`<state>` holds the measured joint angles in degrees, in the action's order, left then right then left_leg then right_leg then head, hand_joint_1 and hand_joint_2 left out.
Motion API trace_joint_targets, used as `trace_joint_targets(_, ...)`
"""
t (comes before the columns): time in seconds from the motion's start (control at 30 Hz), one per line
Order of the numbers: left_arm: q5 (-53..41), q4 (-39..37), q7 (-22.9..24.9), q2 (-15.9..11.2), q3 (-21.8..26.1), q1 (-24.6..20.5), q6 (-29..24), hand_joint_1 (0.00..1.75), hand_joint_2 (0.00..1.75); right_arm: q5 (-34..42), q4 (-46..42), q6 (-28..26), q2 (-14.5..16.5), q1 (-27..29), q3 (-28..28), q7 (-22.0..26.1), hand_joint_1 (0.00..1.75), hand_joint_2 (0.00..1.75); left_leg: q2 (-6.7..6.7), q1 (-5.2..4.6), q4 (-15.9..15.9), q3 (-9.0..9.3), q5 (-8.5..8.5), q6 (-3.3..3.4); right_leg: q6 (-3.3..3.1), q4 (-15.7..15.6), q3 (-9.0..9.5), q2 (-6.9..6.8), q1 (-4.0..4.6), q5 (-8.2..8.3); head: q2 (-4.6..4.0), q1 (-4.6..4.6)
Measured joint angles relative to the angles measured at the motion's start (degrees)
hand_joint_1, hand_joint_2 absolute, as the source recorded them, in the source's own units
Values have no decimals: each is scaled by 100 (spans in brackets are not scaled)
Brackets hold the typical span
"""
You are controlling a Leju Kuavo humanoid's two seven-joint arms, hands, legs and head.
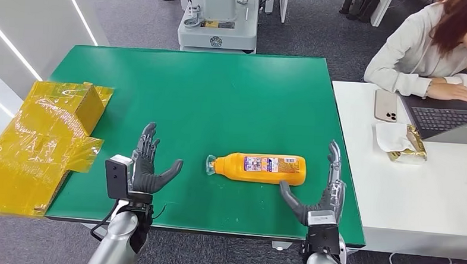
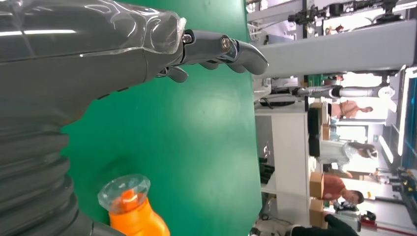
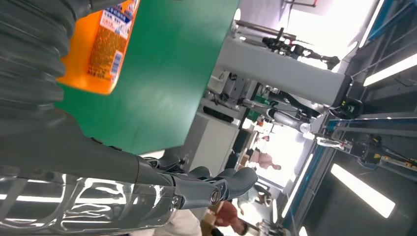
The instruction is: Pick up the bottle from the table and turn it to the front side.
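A: Where do we stand? The bottle (image 1: 259,167) lies on its side on the green counter (image 1: 221,96), clear cap toward our left, base toward our right, label with fine print facing up.

B: So we judge the pick-up hasn't begun. Our left robot hand (image 1: 148,164) hangs near the cap with fingers spread and holding nothing; our right robot hand (image 1: 322,189) is well above the table near the base, spread too, thumb close to the bottle. Whether it touches, we cannot tell.

A: Next we'd probably close in from both ends, lift, then roll the bottle about its long axis until the front label faces up.

B: What do the wrist views add? The left wrist view shows the clear faceted cap (image 2: 124,191) up close, orange beneath it. The right wrist view gives the barcode on the label (image 3: 110,44). The head view alone shows the yellow taped box (image 1: 40,135) and a person (image 1: 428,45) at the white desk.
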<state>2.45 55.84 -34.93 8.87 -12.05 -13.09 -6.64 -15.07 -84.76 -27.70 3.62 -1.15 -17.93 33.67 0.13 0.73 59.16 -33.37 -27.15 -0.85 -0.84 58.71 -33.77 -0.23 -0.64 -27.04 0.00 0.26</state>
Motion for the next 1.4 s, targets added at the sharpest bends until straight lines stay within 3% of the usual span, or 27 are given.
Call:
trace_joint_targets(0.33,-56,-38,-13,138,-20,-74,128,0,175,-1122,380,-452,-237,-483,18,-469,0,175,1,0,0,0,0,0,1,0,-1,1,0,2,0,1)
trace_joint_targets(0.43,-29,-92,-38,160,-33,-163,161,0,175,-1487,692,-404,-414,-826,-36,-815,0,175,3,0,2,1,1,0,3,0,-1,3,-1,5,0,2)
trace_joint_targets(0.67,-14,-188,-48,169,-38,-231,193,0,175,-1682,1084,-285,-588,-1164,-145,-1106,0,175,1,0,4,0,1,0,3,0,-2,2,-2,5,0,0)
trace_joint_targets(0.87,-2,-220,-50,168,-39,-258,256,0,175,-2126,1665,744,-760,-1830,-422,-1983,0,175,4,0,4,-2,3,1,3,0,-5,6,-2,6,0,1)
trace_joint_targets(1.1,4,-357,-55,169,-48,-397,349,0,175,-2074,2663,1487,-845,-2885,-762,-2166,0,175,2,-1,6,-3,11,2,5,1,-4,4,-2,14,0,1)
trace_joint_targets(1.23,5,-436,-86,167,-50,-431,362,0,175,-1770,3386,2363,-843,-3435,-976,-2045,0,175,3,-1,6,-5,11,2,5,1,-5,5,-2,15,0,1)
trace_joint_targets(1.4,-16,-455,-86,167,-50,-435,391,0,175,-1953,4241,3130,-778,-4135,-1514,-2389,0,175,0,0,6,-6,11,2,5,2,-6,4,-2,14,0,1)
